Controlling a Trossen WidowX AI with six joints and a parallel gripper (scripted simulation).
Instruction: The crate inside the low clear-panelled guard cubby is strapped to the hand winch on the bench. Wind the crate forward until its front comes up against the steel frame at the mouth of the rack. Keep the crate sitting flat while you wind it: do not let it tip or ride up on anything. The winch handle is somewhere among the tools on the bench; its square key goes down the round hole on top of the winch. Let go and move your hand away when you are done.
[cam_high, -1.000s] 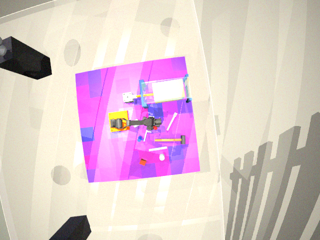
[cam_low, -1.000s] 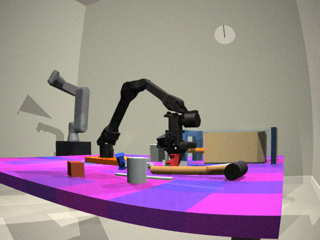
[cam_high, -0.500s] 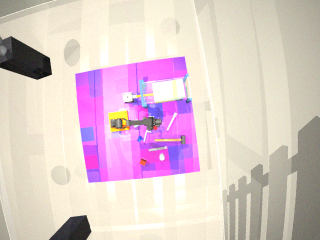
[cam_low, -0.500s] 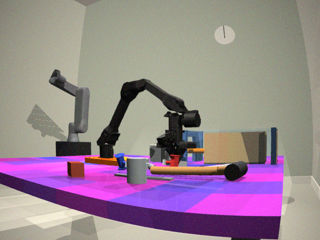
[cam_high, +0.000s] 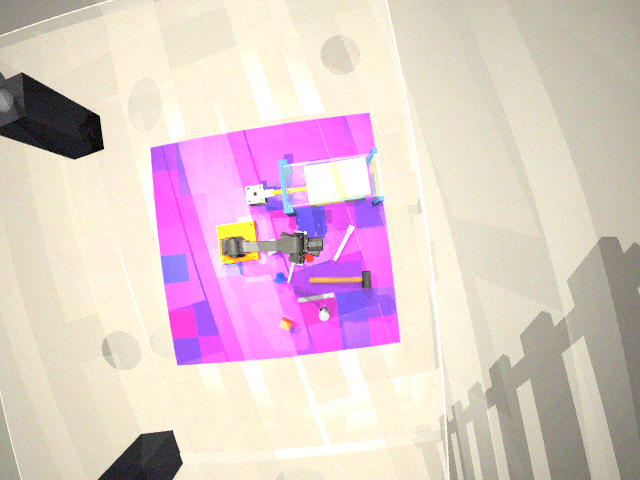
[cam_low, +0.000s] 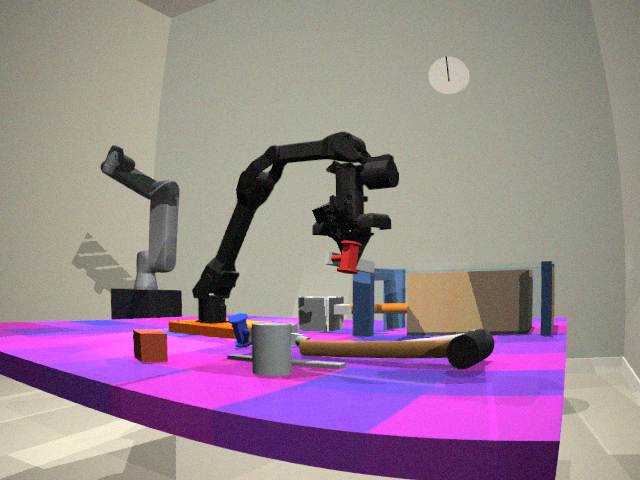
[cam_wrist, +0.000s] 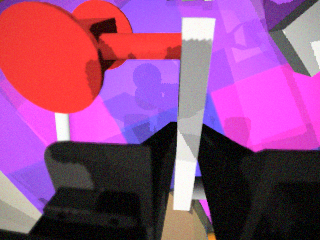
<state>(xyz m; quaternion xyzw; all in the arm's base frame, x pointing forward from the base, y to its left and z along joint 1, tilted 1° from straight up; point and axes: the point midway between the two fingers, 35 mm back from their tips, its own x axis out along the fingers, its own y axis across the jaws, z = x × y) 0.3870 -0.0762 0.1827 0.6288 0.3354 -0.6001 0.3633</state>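
A: Where are you having the gripper (cam_high: 299, 249) (cam_low: 356, 257) (cam_wrist: 185, 128) now?
B: You are holding it narrow on the bar of the red-handled crank (cam_high: 309, 257) (cam_low: 349, 256) (cam_wrist: 192, 95), above the tabletop (cam_high: 206, 320) (cam_low: 320, 408). The winch (cam_high: 255, 192) (cam_low: 312, 313) is lying lower, off towards the side of the crate (cam_high: 320, 186) (cam_low: 449, 302) and back nearer the arm's base.
A: And the key's axis?
B: Its stub is pointing sideways, opposite the red knob; the winch hole is facing up. Judgement: you are needing to turn the stub downward before lowering, or you are risking the bar meeting the winch top instead
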